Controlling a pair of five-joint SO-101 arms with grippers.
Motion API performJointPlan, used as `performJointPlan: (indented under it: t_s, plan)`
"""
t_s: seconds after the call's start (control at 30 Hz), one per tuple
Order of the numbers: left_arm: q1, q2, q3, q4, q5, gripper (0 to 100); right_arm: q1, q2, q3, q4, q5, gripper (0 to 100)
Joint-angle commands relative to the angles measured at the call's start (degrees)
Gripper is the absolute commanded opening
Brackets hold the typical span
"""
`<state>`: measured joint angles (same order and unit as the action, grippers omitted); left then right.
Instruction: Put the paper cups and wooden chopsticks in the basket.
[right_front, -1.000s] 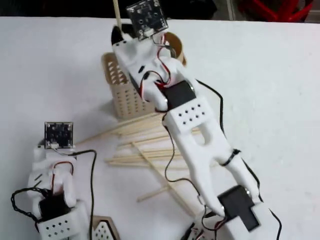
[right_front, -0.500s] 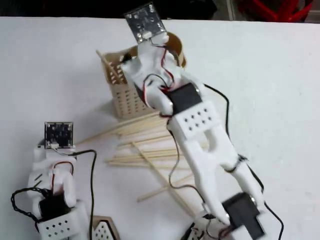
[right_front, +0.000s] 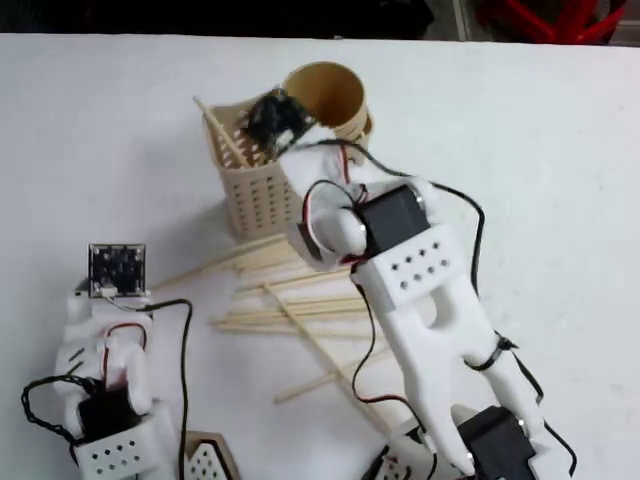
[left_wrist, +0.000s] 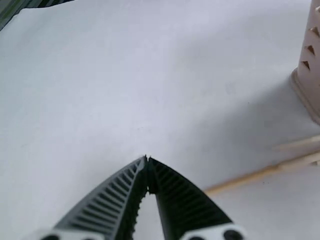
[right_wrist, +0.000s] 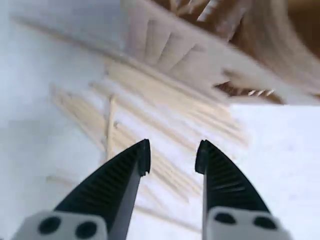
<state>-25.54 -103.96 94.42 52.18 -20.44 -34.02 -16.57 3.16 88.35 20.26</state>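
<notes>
A beige perforated basket (right_front: 252, 192) stands at the table's far middle with one wooden chopstick (right_front: 221, 131) leaning inside it. A paper cup (right_front: 327, 93) sits tilted at the basket's far right corner; I cannot tell if it is inside or beside it. Several chopsticks (right_front: 290, 300) lie scattered on the table in front of the basket. My right gripper (right_front: 273, 117) hovers at the basket's rim; in its wrist view the right gripper (right_wrist: 172, 157) is open and empty above the chopsticks (right_wrist: 150, 112) and the basket (right_wrist: 175, 50). My left gripper (left_wrist: 147, 167) is shut and empty over bare table.
The left arm (right_front: 105, 370) sits at the near left, well away from the pile. Its wrist view catches the basket's corner (left_wrist: 310, 70) and a chopstick (left_wrist: 265, 172). A small beige perforated piece (right_front: 205, 462) lies at the front edge. The right arm (right_front: 420, 300) crosses over the pile.
The right gripper held a chopstick upright over the basket, let it drop in, and now stands open; its wrist has swung down and toward the near side. The left arm has not moved.
</notes>
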Motion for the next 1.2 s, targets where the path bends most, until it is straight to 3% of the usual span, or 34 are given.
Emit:
performJointPlan:
  t_s: [0.0,0.23,0.4,0.5,0.83,1.03,1.17]
  plan:
    - [-1.8,-0.6,-2.5,-1.5,0.1,2,-3.3,-2.6,4.6,0.7,1.1,16.1]
    - [-1.9,-0.6,-2.5,-1.5,1.4,2,-10.9,-2.0,21.1,-8.0,1.1,16.7]
    - [-1.9,-0.6,-2.5,-1.5,1.4,2,-15.1,-2.0,31.4,-15.3,1.1,27.5]
    - [-1.8,-0.6,-2.5,-1.5,1.4,2,-16.6,-1.8,34.4,-19.1,1.1,28.3]
    - [-1.8,-0.6,-2.3,-1.5,1.4,2,-14.7,13.5,34.9,-30.8,1.3,28.3]
    - [-1.7,-0.6,-2.3,-1.5,1.4,2,-8.7,21.6,29.9,-31.3,7.1,27.6]
    - [-1.7,-0.6,-2.2,-1.5,1.4,2,-6.6,23.9,27.7,-31.3,9.2,14.7]
